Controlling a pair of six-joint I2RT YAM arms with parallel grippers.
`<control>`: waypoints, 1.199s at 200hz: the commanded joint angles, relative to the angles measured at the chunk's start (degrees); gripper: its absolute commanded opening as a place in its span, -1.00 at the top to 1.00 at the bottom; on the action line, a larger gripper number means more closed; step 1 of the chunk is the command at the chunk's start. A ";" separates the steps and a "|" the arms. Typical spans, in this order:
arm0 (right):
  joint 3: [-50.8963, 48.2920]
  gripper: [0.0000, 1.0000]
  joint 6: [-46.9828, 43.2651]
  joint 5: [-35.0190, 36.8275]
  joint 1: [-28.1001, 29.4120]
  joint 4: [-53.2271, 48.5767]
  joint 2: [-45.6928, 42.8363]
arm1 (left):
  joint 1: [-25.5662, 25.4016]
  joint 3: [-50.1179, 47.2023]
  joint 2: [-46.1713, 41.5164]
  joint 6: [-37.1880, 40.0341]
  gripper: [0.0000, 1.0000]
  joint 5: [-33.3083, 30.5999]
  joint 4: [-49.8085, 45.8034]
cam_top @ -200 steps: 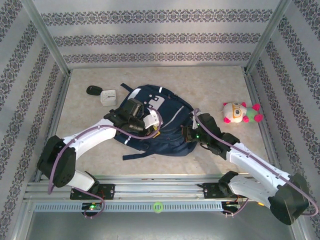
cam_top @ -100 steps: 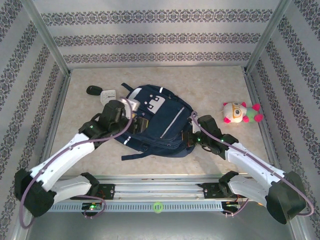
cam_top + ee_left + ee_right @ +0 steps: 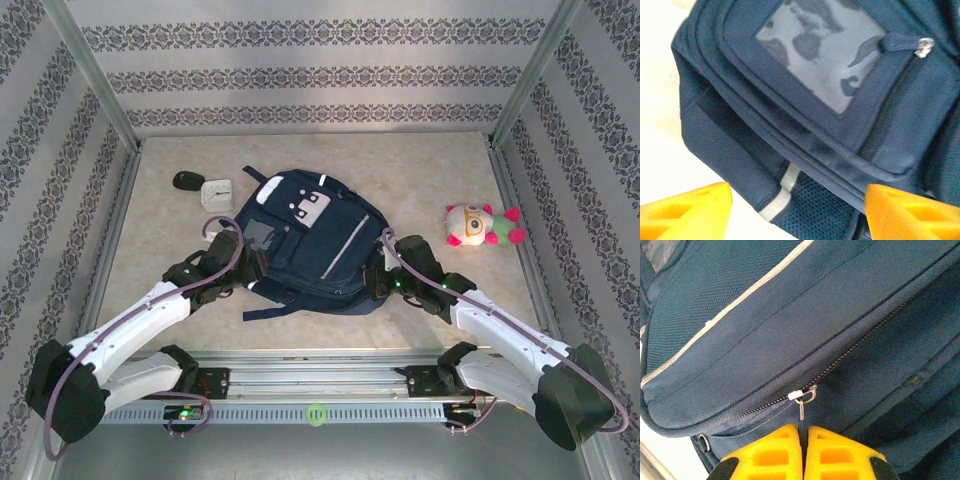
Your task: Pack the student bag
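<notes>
The right wrist view shows the right gripper (image 3: 803,434) pinching a zipper pull (image 3: 802,409) on the student bag (image 3: 320,245) in the middle of the table (image 3: 430,165), while the left wrist view shows the left gripper (image 3: 797,202) spread over its window pocket (image 3: 820,50).

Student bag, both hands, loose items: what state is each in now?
student bag, lying flat, front up
left hand, open over the bag's corner
right hand, shut on zipper pull
plush toy, on table, outside bag
white box, on table, outside bag
black item, on table, outside bag

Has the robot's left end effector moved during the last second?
Yes. The left end effector has pulled back from the middle of the dark navy fabric backpack to its left edge.
</notes>
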 commanded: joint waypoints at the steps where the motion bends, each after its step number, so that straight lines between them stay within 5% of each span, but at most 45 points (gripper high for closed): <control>1: -1.34 1.00 0.64 -0.16 2.30 0.48 -0.16 | 0.73 -1.90 1.71 -0.99 -0.35 0.75 10.00; 76: -4.03 1.00 6.77 4.72 13.37 7.22 1.04 | 3.92 5.66 21.19 9.98 -0.37 6.51 24.66; 139: -1.25 1.00 7.37 3.91 12.67 8.88 4.22 | 6.26 18.63 30.54 20.92 -0.45 10.55 24.88; 185: -1.91 1.00 6.68 -3.65 6.22 9.56 4.15 | 6.12 12.53 17.51 44.23 -0.49 11.40 24.45; 220: -2.05 1.00 5.69 -7.29 3.27 9.52 4.08 | 4.54 6.94 10.35 66.96 -0.38 31.37 23.82; 240: -1.93 1.00 5.52 -8.03 2.68 9.33 4.13 | 0.24 7.34 11.10 76.62 -0.38 37.53 21.29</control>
